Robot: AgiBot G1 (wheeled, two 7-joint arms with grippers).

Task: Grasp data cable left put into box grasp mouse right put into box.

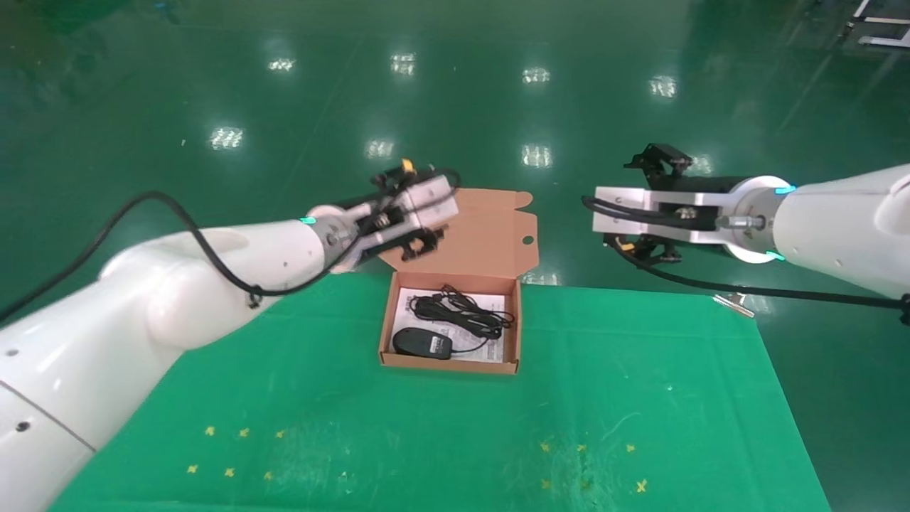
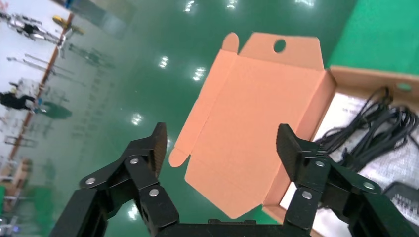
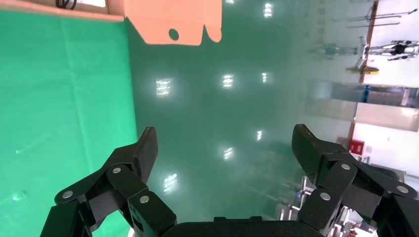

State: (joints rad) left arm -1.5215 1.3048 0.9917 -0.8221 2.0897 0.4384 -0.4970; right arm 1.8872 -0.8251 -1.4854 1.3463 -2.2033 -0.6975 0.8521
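Green cloth (image 1: 640,398) bore the open salmon box (image 1: 389,334), black mouse (image 1: 422,343) and looped data cable (image 1: 462,315) inside; left gripper (image 1: 419,245) and right gripper (image 1: 657,206) hung empty, jaws spread wide.

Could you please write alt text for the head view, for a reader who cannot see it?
An open orange box on a green table holds a black mouse and a bundled data cable. The left gripper hovers at the box's raised lid, fingers open; the right gripper hangs open beyond the table's far edge.

This looks like an industrial robot test hall: a glossy green floor (image 1: 455,85) mirrors rows of ceiling lights, a green cloth-covered table (image 1: 640,398) carries yellow cross marks (image 1: 227,471) near its front edge, and other machines (image 3: 375,49) stand beyond.
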